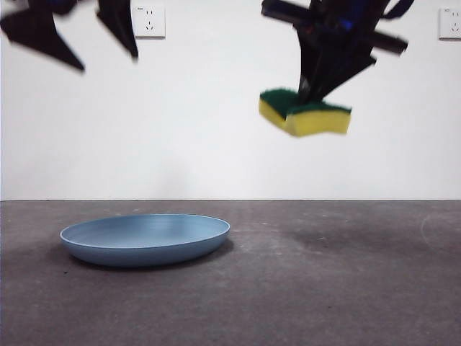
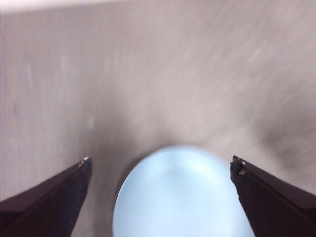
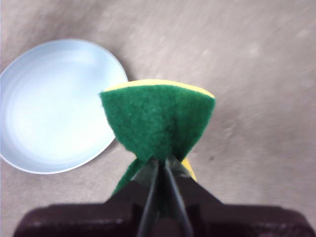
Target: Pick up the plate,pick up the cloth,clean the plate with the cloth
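The light-blue plate (image 1: 144, 238) lies flat on the grey table at the left; it also shows in the left wrist view (image 2: 177, 197) and in the right wrist view (image 3: 54, 106). My right gripper (image 1: 311, 92) is shut on the cloth (image 1: 306, 112), a yellow sponge with a green scouring layer, and holds it high above the table, to the right of the plate. In the right wrist view the jaws pinch the sponge (image 3: 158, 118) by its green face. My left gripper (image 2: 161, 165) is open and empty, high above the plate; its jaws show at the top left of the front view (image 1: 86, 32).
A white wall stands behind the table, with a socket (image 1: 148, 20) at the upper left and another (image 1: 450, 21) at the upper right. Bare grey table (image 1: 346, 274) lies right of the plate.
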